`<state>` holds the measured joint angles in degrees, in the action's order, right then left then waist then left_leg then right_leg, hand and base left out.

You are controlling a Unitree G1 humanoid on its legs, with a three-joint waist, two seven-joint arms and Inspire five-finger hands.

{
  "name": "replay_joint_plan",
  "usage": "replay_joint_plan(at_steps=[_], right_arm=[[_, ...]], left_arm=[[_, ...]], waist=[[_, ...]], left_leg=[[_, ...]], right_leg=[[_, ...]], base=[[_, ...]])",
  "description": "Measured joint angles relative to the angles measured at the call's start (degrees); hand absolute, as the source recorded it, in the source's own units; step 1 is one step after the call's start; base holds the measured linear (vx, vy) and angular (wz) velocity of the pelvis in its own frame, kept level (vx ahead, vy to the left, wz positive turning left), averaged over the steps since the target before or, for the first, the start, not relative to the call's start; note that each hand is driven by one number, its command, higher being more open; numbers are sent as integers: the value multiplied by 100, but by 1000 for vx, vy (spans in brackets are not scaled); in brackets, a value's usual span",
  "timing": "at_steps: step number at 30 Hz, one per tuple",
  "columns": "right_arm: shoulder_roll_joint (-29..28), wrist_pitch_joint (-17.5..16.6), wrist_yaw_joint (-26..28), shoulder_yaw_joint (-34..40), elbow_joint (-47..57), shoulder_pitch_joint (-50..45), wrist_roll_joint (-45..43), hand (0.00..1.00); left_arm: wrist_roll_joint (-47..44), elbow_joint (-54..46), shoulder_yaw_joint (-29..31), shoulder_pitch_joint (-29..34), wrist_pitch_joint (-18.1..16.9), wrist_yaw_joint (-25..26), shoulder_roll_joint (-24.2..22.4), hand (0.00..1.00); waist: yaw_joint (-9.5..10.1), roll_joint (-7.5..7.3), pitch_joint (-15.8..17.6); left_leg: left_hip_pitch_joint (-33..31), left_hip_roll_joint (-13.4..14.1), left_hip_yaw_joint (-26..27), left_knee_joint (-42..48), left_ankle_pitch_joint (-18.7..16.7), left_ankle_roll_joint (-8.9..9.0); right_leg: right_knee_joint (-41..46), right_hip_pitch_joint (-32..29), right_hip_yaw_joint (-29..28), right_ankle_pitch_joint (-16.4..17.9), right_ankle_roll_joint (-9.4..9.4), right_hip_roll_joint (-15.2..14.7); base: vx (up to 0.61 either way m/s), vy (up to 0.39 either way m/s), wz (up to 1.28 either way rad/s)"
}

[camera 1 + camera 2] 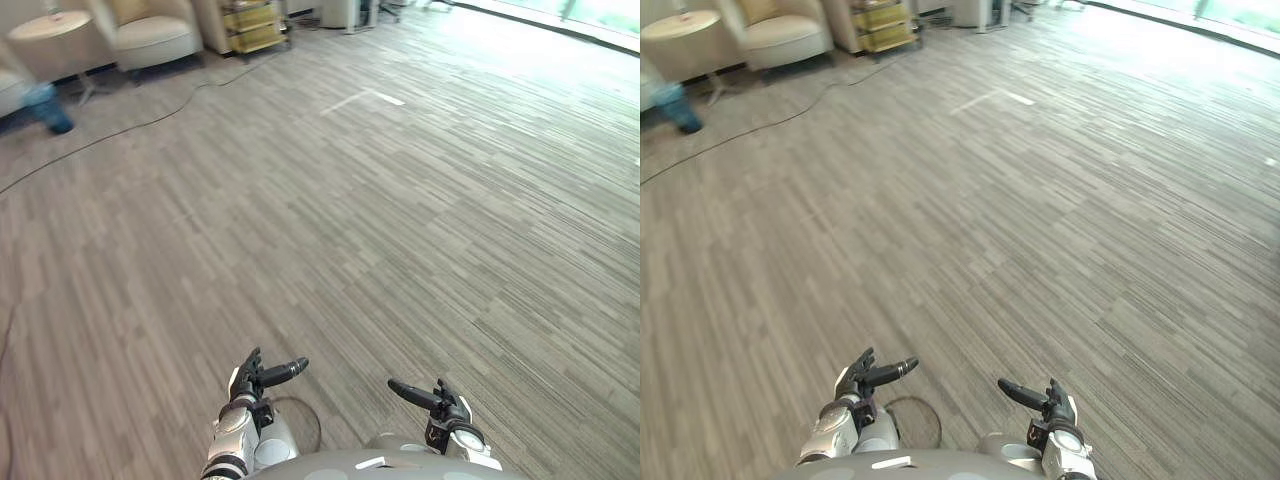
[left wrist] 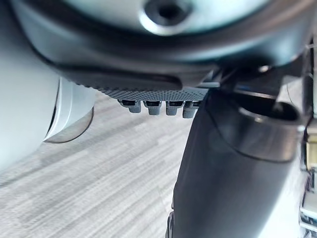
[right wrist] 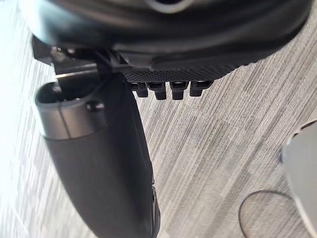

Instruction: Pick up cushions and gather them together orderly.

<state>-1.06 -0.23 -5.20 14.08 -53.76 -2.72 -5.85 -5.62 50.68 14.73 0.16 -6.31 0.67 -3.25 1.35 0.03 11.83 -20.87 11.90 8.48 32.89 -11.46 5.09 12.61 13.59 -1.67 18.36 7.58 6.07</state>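
Cushion (image 1: pixel 128 8), tan, leans in a cream armchair (image 1: pixel 155 38) far across the carpeted floor (image 1: pixel 400 220), near a round table (image 1: pixel 55 30). The left hand (image 1: pixel 255 378) and right hand (image 1: pixel 440 402) hang low, well apart from it, fingers relaxed and empty.

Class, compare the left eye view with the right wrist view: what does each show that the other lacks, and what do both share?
Left eye view: a cream armchair, a round side table and a yellow shelf cart at the room's far side, plus the left hand. Right wrist view: its row of fingers up close, holding nothing. Both: the right hand and the grey striped floor.
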Motion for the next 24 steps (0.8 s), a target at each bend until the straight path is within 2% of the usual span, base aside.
replay_joint_plan(at_steps=[1, 2, 3, 4, 5, 6, 7, 8, 9, 10, 11, 13, 14, 15, 16, 17, 18, 19, 20, 21, 22, 23, 24], right_arm=[[-26, -2, -7, 29, -43, -16, 0, 100], [-34, -3, -10, 46, -49, -27, 2, 100], [-42, 0, -10, 41, -50, -62, 2, 100], [-242, -11, -15, 11, -49, -148, 18, 100], [-265, -14, -11, -5, -69, -184, 23, 100], [-265, 8, 18, -17, -101, -200, 25, 100], [-264, 21, 32, -38, -100, -215, 27, 100], [-255, -8, 49, -38, -32, -209, 69, 100], [-212, -38, 81, -39, 44, -200, 100, 100], [-122, -130, 93, -39, 140, -192, 126, 100], [-55, -168, 104, -35, 252, -186, 129, 100], [-57, -192, 102, 8, 356, -183, 142, 100], [-58, -216, 98, 98, 355, -117, 157, 100], [-58, -211, 96, 134, 347, -111, 184, 100], [-51, -207, 94, 280, 324, -93, 122, 100], [-38, -210, 89, 278, 291, -98, 126, 100], [-4, -229, 89, 285, 169, -101, 128, 100], [120, -208, 115, 292, 20, 85, 170, 100], [129, -210, 115, 294, 19, 118, 208, 100], [104, -215, 117, 407, 4, 119, 252, 100], [96, -160, 122, 530, 1, 117, 223, 100], [78, -117, 114, 609, 21, 109, 228, 100], [67, -107, 116, 582, 29, 83, 234, 100]], left_arm=[[-22, 6, -2, -57, 4, 12, -41, 100], [-58, 21, -26, -71, 4, 11, -35, 100], [-64, 39, -29, -57, 13, 25, -24, 100], [-59, 195, -29, -119, 28, 23, 110, 100], [-59, 261, -29, -185, 49, 25, 132, 100], [-51, 274, -43, -204, 97, 31, 170, 100], [-48, 368, -81, -238, 139, 54, 237, 100], [-49, 532, -82, -294, 178, 104, 333, 100], [-49, 612, -82, -295, 207, 145, 362, 100], [-56, 720, -85, -267, 219, 215, 363, 100], [-57, 763, -94, -217, 233, 276, 362, 100], [-57, 753, -96, -226, 234, 293, 374, 100], [-56, 769, -137, -238, 236, 293, 396, 100], [-56, 809, -237, -241, 240, 294, 411, 100], [-49, 867, -340, -207, 260, 279, 413, 100], [-48, 897, -382, -184, 262, 279, 413, 100], [-30, 995, -538, -118, 274, 260, 458, 100], [44, 1099, -558, -159, 295, 233, 383, 100], [79, 1099, -551, -202, 296, 203, 374, 100], [179, 1102, -519, -251, 296, 174, 303, 100], [182, 1102, -496, -248, 296, 177, 276, 100], [182, 1099, -470, -250, 296, 177, 236, 100], [183, 1085, -450, -241, 296, 170, 216, 100]], waist=[[41, -37, -27], [58, -37, -40], [135, -53, -98], [82, -378, -300], [48, -475, -322], [55, -547, -323], [82, -619, -288], [41, -602, -224], [27, -582, -179], [32, -435, -67], [-7, -291, -64], [-52, -268, -45], [-180, -273, -20], [-233, -262, -12], [-252, -262, -8], [-260, -268, -11], [-296, -351, -3], [-298, -171, -9], [-301, -174, 5], [-351, -171, 13], [-368, -136, 6], [-424, -27, 19], [-437, 44, 25]], left_leg=[[-10, -180, -52, -686, 200, 14], [-18, -231, -92, -795, 473, -84], [55, -273, -136, -702, 909, -220], [27, -391, 66, -265, 605, -376], [29, -430, 154, -38, 340, -440], [117, -447, 304, 137, 98, -502], [448, -480, 528, 131, -149, -554], [898, -542, 689, -23, -341, -622], [1235, -538, 745, -126, -475, -611], [1838, -458, 907, -353, -692, -554], [2365, -362, 1084, -680, -822, -470], [2767, -326, 1185, -1044, -846, -449], [3119, -258, 1215, -1373, -862, -387], [3280, -203, 1247, -1493, -868, -342], [3653, -173, 1354, -1777, -848, -300], [3787, -179, 1390, -1874, -839, -284], [4218, -277, 1429, -2090, -821, -230], [4360, -95, 1393, -2188, -578, -148], [4322, -108, 1353, -2168, -386, -110], [4323, -106, 1180, -2027, 71, 87], [4270, -29, 1068, -1763, 240, 143], [3920, 241, 711, -789, 531, 342], [3483, 440, 320, 225, 798, 469]], right_leg=[[-25, 124, -301, 105, -174, -94], [-16, 184, -431, 149, -228, -124], [44, 252, -693, 228, -335, -184], [406, 147, -955, 388, -567, -498], [809, 10, -986, 378, -581, -592], [1433, -184, -974, 315, -688, -638], [2553, -595, -938, 12, -990, -715], [3841, -1097, -833, -651, -1442, -829], [4496, -1358, -665, -699, -1534, -870], [5345, -1794, -272, -614, -1389, -928], [5721, -2414, 278, -443, -1104, -972], [5609, -3001, 755, -344, -950, -1029], [5081, -3569, 1177, -282, -898, -1085], [4693, -3742, 1364, -285, -903, -1119], [3721, -3913, 1652, -334, -884, -1163], [3289, -3931, 1741, -411, -871, -1162], [2020, -3822, 1873, -1381, -566, -1186], [2126, -3756, 1940, -1268, 1, -951], [2213, -3794, 1914, -1139, 20, -952], [2432, -3751, 1910, -788, 99, -1001], [2451, -3659, 1917, -632, 77, -958], [2274, -3342, 1961, -475, 47, -786], [2063, -3067, 1984, -401, 5, -628]], base=[[751, 382, -136], [654, 339, -130], [842, 345, -127], [831, 317, -112], [680, 245, -76], [514, 235, -48], [498, 207, -71], [609, 233, -76], [564, 172, -89], [520, 129, -93], [508, 119, -84], [538, 47, -33], [703, -48, -2], [613, -82, 1], [649, -104, -5], [703, -129, -11], [871, -184, -25], [717, -183, -23], [643, -225, -19], [536, -254, 2], [603, -316, 6], [473, -257, 5], [455, -259, 2]])
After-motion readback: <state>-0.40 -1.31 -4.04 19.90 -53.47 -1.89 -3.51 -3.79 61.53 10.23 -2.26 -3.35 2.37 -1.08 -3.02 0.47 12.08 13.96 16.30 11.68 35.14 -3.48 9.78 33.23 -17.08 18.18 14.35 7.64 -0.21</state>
